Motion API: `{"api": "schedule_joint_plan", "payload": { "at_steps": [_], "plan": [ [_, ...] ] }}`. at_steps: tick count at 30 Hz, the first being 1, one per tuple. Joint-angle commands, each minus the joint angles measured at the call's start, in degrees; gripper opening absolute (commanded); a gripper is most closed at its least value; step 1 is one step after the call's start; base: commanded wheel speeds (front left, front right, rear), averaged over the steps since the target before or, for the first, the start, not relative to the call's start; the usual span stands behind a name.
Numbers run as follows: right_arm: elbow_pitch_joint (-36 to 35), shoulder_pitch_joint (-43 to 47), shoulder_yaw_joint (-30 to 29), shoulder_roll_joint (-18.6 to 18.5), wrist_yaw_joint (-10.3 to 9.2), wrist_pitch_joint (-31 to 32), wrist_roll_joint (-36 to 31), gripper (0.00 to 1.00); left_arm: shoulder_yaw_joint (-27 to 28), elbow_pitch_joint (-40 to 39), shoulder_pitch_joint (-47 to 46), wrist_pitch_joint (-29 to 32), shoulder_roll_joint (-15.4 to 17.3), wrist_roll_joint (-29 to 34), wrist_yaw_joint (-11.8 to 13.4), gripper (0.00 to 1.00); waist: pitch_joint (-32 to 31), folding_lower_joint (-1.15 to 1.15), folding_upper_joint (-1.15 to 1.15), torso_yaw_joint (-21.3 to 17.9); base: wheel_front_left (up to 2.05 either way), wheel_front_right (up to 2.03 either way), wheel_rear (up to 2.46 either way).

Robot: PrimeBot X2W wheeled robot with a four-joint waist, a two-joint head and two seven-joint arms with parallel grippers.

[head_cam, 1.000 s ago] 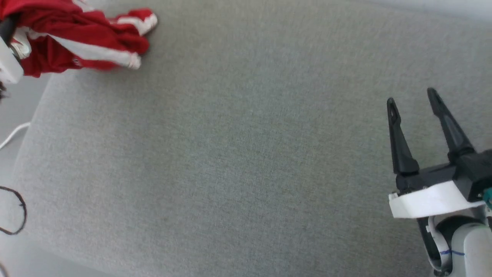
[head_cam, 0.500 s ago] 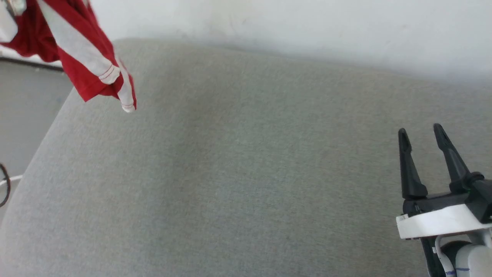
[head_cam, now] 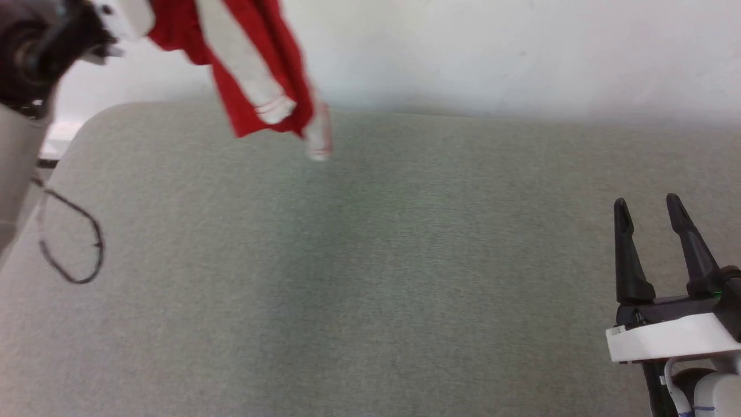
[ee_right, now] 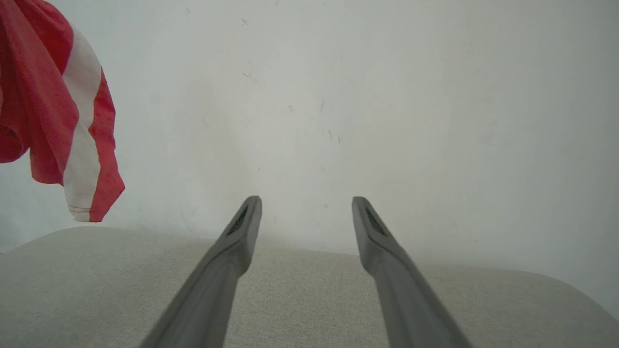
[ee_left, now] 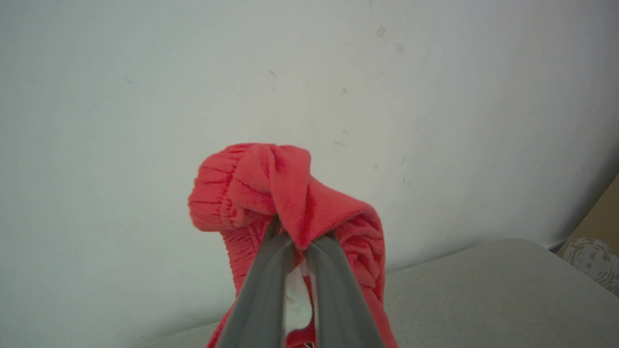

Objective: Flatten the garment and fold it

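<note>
**Left claw clamped on shorts, right claw apart**

Left claw [ee_left: 302, 232]: fingers drawn nearly together, pinching a bunched fold of the shorts [ee_left: 271, 183] at the gathered elastic waistband. A bit of white cloth shows between the fingers.

Right claw [head_cam: 647, 201]: fingers spread wide with nothing between them, well above the near right part of the pad.

Wall [head_cam: 492, 52]: pale and plain, with faint scuffs, behind the pad.

Pad [head_cam: 370, 260]: grey woven fabric with rounded far corners.

Shorts [head_cam: 278, 69]: red with a white side stripe, hanging from the left claw in front of the wall, above the pad's far left corner. In the right wrist view the hem [ee_right: 80, 210] hangs clear of the pad.

Cable [head_cam: 99, 246]: thin black loop at the pad's left edge.
</note>
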Motion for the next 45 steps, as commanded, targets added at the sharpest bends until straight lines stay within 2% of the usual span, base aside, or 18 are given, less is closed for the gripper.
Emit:
{"api": "schedule_joint_plan", "payload": {
  "at_steps": [1,6,7,13,19,24,29,32,37,38,39,40,45],
  "plan": [
    [0.2,-0.5,-0.1,0.1,-0.05,-0.4,0.2,1.00,-0.2,-1.6,0.0,0.0,-1.2,-0.5,1.3,0.00,0.3,0.00,0.00,-2.3,0.00,0.00,0.00],
    [0.0,-0.9,-0.8,0.1,-0.05,-0.5,0.2,1.00,-1.5,-6.2,1.3,-1.7,-4.8,0.8,4.9,0.00,2.0,0.00,0.00,-4.2,0.00,0.00,0.00],
    [0.0,-0.9,-0.8,0.1,-0.05,-0.5,0.2,1.00,-1.5,-6.2,1.3,-1.7,-4.8,0.8,4.9,0.00,2.0,0.00,0.00,-4.2,0.00,0.00,0.00],
    [-0.5,-2.0,-0.9,0.1,-0.05,-0.8,0.3,1.00,-3.5,-9.6,4.9,-4.6,-10.3,1.9,9.3,0.00,4.2,0.00,0.00,-5.8,0.00,0.00,0.00],
    [-0.5,-1.7,-0.9,0.1,-0.05,-1.0,0.6,1.00,-8.5,-11.7,11.0,-8.4,-14.5,5.0,11.4,0.00,4.6,0.00,0.00,-6.4,0.00,0.00,0.00],
    [0.1,-1.2,-0.9,0.1,-0.05,-1.1,1.0,1.00,-12.6,-10.8,20.1,-11.8,-17.6,5.7,13.9,0.00,4.2,0.00,0.00,-6.7,0.00,0.00,0.00],
    [0.5,-0.6,-0.5,0.1,-0.05,-0.7,1.1,1.00,-14.3,-5.7,30.1,-15.4,-20.0,4.2,16.9,0.00,3.8,0.00,0.00,-6.8,0.00,0.00,0.00],
    [0.7,-0.4,-0.3,0.1,-0.05,-0.5,1.1,1.00,-15.7,-2.3,34.8,-15.7,-20.7,3.0,17.0,0.00,3.7,0.00,0.00,-6.7,0.00,0.00,0.00],
    [0.8,-0.2,-0.7,0.1,-0.05,0.1,0.8,1.00,-17.3,1.0,38.0,-16.3,-21.5,2.4,15.5,0.00,3.3,0.00,0.00,-5.8,0.00,0.00,0.00],
    [0.8,-0.2,-0.7,0.1,-0.05,0.2,0.8,1.00,-16.9,1.1,38.2,-16.8,-21.9,1.9,15.2,0.27,3.1,0.00,0.00,-5.6,0.00,0.00,0.00],
    [0.8,-0.1,-0.8,0.1,-0.05,0.4,0.8,1.00,-16.7,1.0,38.1,-17.5,-22.0,1.8,14.8,0.73,2.9,0.00,0.00,-5.4,0.00,0.00,0.00],
    [0.7,0.0,-0.9,0.1,-0.05,0.5,0.7,1.00,-16.4,0.7,37.8,-18.3,-22.0,2.1,14.5,1.00,2.8,0.00,0.00,-5.1,0.00,0.00,0.00],
    [0.4,0.4,-1.1,0.1,-0.05,1.0,0.8,1.00,-14.5,-3.7,37.5,-21.6,-20.7,2.0,13.0,1.00,1.9,0.00,0.00,-3.8,0.00,0.00,0.00]
  ]
}}
